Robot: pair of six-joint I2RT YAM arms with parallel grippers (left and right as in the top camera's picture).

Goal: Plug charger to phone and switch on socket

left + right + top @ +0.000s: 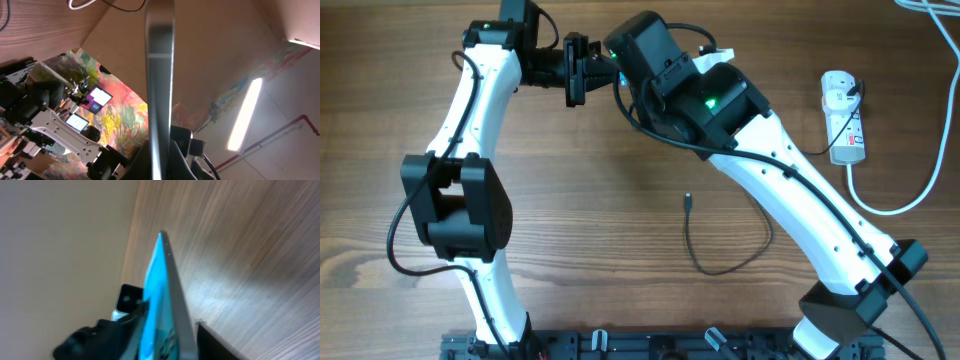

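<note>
Phone: the phone (160,75) is up off the table (620,200), at the far middle where the two arms meet. From overhead the grippers hide it.
Left gripper: the left gripper (595,70) points across toward the right arm. Its wrist camera sees the phone edge-on, a thin grey strip running straight up the middle. The dark fingers (184,157) hug both sides at the base, closed onto it.
Right gripper: the right gripper (618,62) comes in from the other side, nose to nose with the left. Here the phone (167,290) is edge-on again, cyan screen facing left. One dark finger (127,325) stands open, off the screen, and the other sits just beside the back. Whether that one presses, I cannot tell.
Charger: the charger (720,268) lies loose on the wood, well below the grippers and apart from them. Its connector tip (688,200) points up at mid-table, and the cable curls round and runs under the right arm.
Socket: the socket (843,118) lies at the right side of the table, its white cord (910,200) looping out toward the right edge.
Surface: brown wood grain, matte, with a soft glare patch in the right wrist view.
Room: the left wrist camera tilts up to a strip light (245,112) and a painted wall (120,120).
Open space: there is bare wood across the centre and left, between the arms.
</note>
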